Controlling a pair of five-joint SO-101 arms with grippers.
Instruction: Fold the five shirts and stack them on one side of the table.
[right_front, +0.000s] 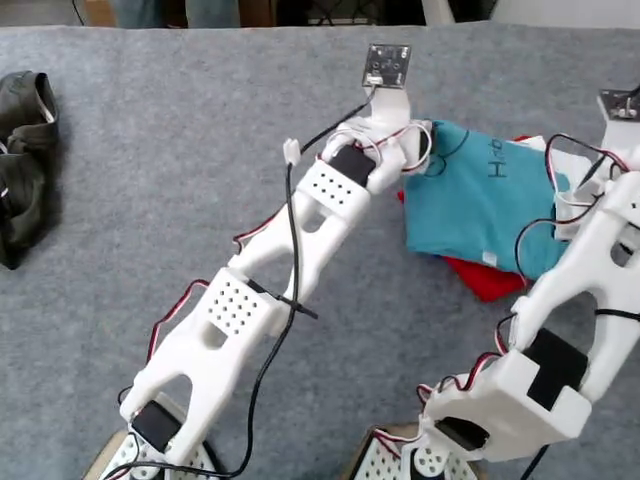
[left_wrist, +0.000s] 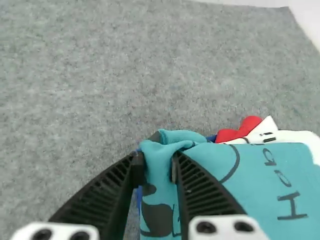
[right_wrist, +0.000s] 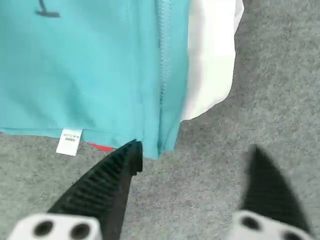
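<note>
Grey felt covered the surface (right_front: 170, 130). A folded teal cotton shirt with dark lettering (right_front: 480, 205) lay toward its right edge, on top of a red shirt (right_front: 490, 280) and a white shirt (right_wrist: 210, 65). The left gripper (left_wrist: 156, 165) was clamped on a bunched corner of the teal shirt. The right gripper (right_wrist: 192, 155) stood with its fingers apart just beside the shirt's opposite corner. A crumpled dark olive shirt (right_front: 25, 160) lay at the left edge.
</note>
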